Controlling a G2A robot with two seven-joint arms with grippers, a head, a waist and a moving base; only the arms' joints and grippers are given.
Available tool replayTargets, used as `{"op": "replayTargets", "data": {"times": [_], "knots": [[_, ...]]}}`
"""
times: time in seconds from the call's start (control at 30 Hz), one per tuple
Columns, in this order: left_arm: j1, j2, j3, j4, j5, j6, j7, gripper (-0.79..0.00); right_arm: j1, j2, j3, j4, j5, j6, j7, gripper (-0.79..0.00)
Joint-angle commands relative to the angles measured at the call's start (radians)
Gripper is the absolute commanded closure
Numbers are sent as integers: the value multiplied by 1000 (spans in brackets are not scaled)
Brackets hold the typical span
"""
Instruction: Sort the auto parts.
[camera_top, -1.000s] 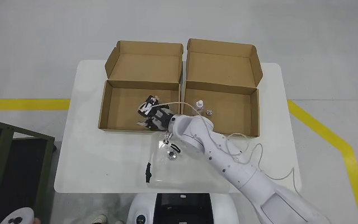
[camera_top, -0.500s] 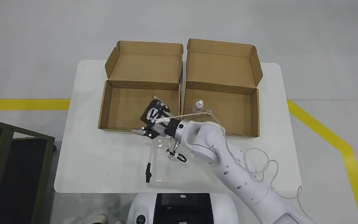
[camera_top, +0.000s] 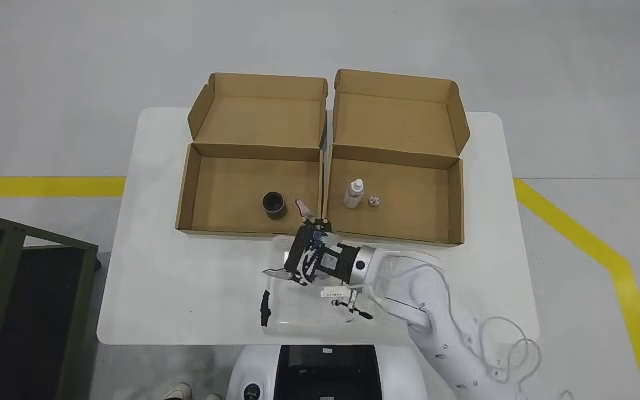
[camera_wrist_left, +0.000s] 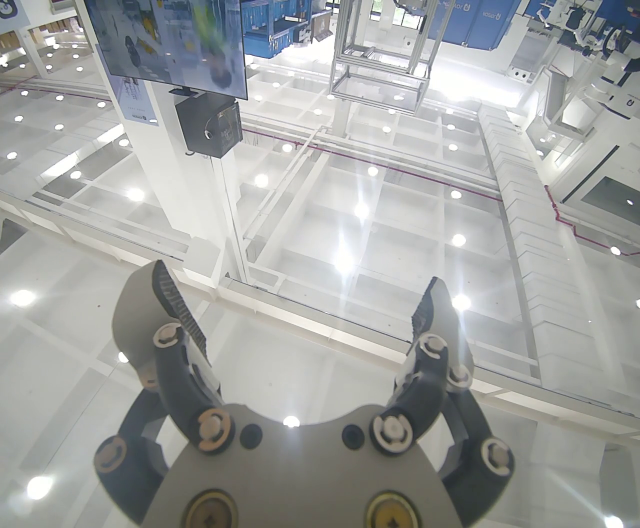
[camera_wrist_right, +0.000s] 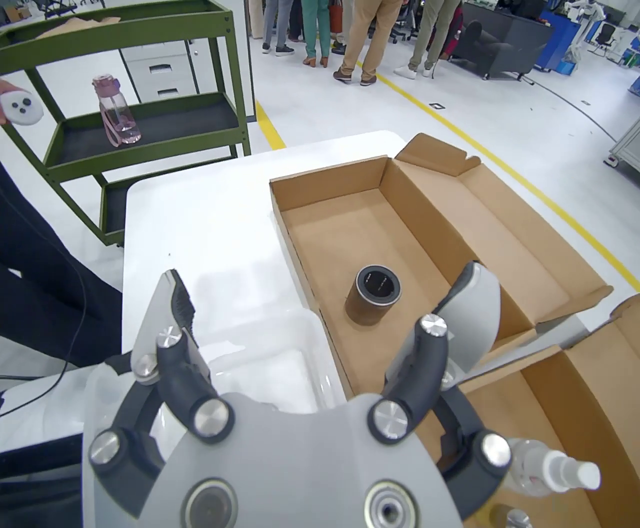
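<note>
Sorting well along: parts lie in both boxes and neither gripper holds anything.

Left gripper (camera_wrist_left: 297, 295) points up at the ceiling, its jaws spread with nothing between them. On the white table (camera_top: 150, 260), the left box (camera_top: 215, 195) holds one black cylinder (camera_top: 273, 204), standing upright on the floor toward the side nearest the other box. Just in front of it, the clear tray (camera_top: 290, 312) shows a small dark piece (camera_top: 264, 305) at its left rim, too small to identify. It looks like part of the rim, not an item left to sort. The right gripper (camera_top: 292, 243) hangs over the tray's far edge, beside the left box's near wall, with jaws wide apart and nothing in them. The right box (camera_top: 420, 205) holds a spray bottle (camera_top: 354, 192) with a small metal part (camera_top: 373, 201) just beside it.
</note>
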Motion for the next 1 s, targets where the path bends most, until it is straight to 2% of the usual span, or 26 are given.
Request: {"op": "replayTargets", "data": {"times": [0.0, 0.2, 0.47, 0.67, 0.77, 0.83, 0.97], "knots": [[0, 0, 0, 0, 0, 0, 0, -785, -24, 11, 21, -24, -66, -30, -4, -785], [0, 0, 0, 0, 0, 0, 0, -785, -96, 36, 68, -43, -155, -75, -61, -785], [0, 0, 0, 0, 0, 0, 0, -785, -142, 57, 65, -42, -249, -146, -112, -785], [0, 0, 0, 0, 0, 0, 0, -785, -149, 65, 42, -8, -300, -136, -142, -785], [0, 0, 0, 0, 0, 0, 0, -785, -145, 68, 31, -1, -325, -135, -150, -634], [0, 0, 0, 0, 0, 0, 0, -785, -145, 70, 26, 4, -332, -130, -155, -563], [0, 0, 0, 0, 0, 0, 0, -785, -137, 74, 16, 24, -359, -125, -153, -533]]}}
